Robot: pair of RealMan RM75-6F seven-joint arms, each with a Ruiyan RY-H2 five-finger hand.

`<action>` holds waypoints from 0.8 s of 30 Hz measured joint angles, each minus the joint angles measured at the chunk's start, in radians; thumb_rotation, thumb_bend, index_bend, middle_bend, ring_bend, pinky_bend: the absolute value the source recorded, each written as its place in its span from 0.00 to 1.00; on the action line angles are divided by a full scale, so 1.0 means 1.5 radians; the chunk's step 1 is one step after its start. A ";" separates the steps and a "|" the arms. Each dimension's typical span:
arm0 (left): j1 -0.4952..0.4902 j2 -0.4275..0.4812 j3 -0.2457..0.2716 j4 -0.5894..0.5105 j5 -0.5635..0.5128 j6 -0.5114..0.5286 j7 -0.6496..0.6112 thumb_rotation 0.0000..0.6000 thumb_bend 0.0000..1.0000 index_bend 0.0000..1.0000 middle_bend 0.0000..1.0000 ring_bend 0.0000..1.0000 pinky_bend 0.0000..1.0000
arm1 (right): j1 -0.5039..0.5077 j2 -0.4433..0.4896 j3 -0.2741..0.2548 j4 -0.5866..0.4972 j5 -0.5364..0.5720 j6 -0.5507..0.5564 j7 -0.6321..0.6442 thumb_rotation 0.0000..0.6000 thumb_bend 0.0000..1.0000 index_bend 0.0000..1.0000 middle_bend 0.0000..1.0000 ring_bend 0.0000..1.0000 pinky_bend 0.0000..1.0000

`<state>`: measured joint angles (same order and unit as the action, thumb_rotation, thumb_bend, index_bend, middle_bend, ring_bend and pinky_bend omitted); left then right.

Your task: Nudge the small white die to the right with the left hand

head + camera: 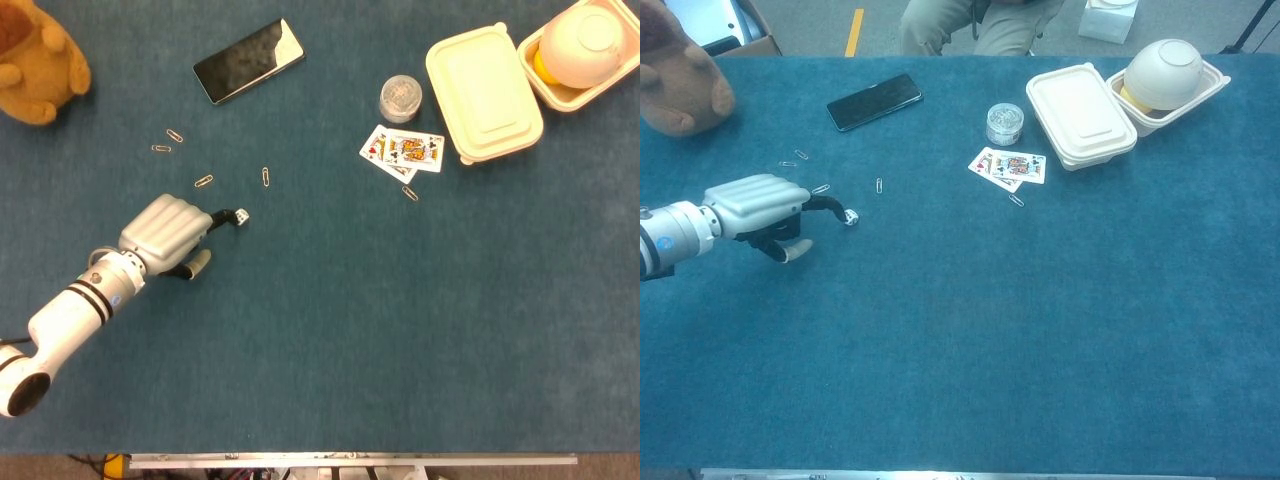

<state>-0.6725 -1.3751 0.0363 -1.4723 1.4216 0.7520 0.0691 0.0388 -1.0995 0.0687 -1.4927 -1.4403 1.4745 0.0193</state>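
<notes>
The small white die [242,215] [851,217] lies on the blue table cloth, left of centre. My left hand [168,234] [758,201] sits just to its left, knuckles up and fingers curled under. One dark fingertip [226,216] [840,211] reaches out and touches the die's left side. The hand holds nothing. My right hand shows in neither view.
Several paperclips [203,181] lie scattered just behind the hand and die. A black phone [248,60] and a plush toy [38,58] lie at the back left. Playing cards [403,151], a small jar [400,98] and cream food boxes [484,92] sit at the back right.
</notes>
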 measured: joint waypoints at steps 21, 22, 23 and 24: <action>0.038 0.065 -0.007 -0.061 -0.020 0.105 0.051 1.00 0.49 0.20 0.99 0.87 0.92 | -0.001 0.001 0.003 0.000 -0.007 0.006 0.005 1.00 0.01 0.15 0.15 0.02 0.18; 0.048 0.075 -0.007 -0.068 -0.020 0.124 0.055 1.00 0.49 0.20 0.98 0.83 0.90 | -0.002 0.002 0.003 -0.002 -0.007 0.007 0.003 1.00 0.01 0.15 0.15 0.02 0.18; 0.055 0.082 -0.008 -0.073 -0.020 0.139 0.059 1.00 0.49 0.20 0.94 0.78 0.87 | -0.002 0.002 0.003 -0.003 -0.007 0.008 0.002 1.00 0.01 0.15 0.15 0.02 0.18; 0.063 0.089 -0.008 -0.078 -0.020 0.154 0.063 1.00 0.49 0.20 0.89 0.72 0.84 | -0.003 0.003 0.003 -0.005 -0.007 0.008 0.000 1.00 0.01 0.15 0.15 0.02 0.18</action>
<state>-0.5787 -1.2419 0.0246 -1.5900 1.3911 0.9831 0.1633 0.0350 -1.0956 0.0738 -1.5000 -1.4507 1.4870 0.0195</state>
